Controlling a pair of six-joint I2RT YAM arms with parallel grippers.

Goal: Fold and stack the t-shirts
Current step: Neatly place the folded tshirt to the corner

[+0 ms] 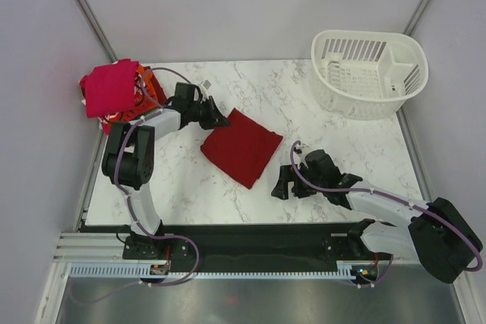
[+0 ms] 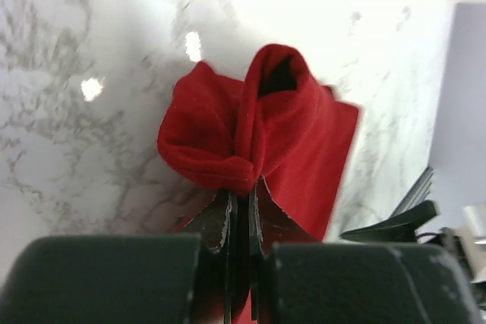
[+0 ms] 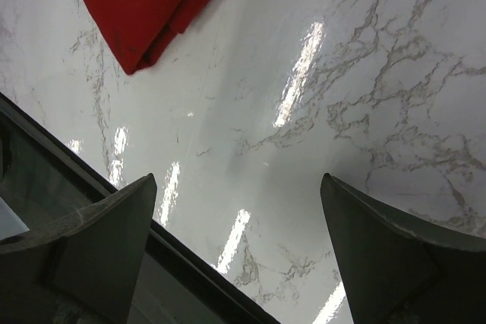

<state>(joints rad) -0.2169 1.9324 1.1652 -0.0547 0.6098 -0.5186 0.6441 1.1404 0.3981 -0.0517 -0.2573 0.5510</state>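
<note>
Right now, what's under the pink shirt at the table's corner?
Orange cloth and a bit of red and white cloth poke out from under the pink shirt. It covers the rest, so I cannot tell how many shirts lie there.

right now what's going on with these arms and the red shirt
The left gripper is shut on a bunched corner of the folded dark red t-shirt, which lies mid-way across the marble table. The right gripper is open and holds nothing, over bare marble just beside that shirt. A pile of other shirts, magenta on top, sits at the far left corner, and the white basket stands at the far right.
</note>
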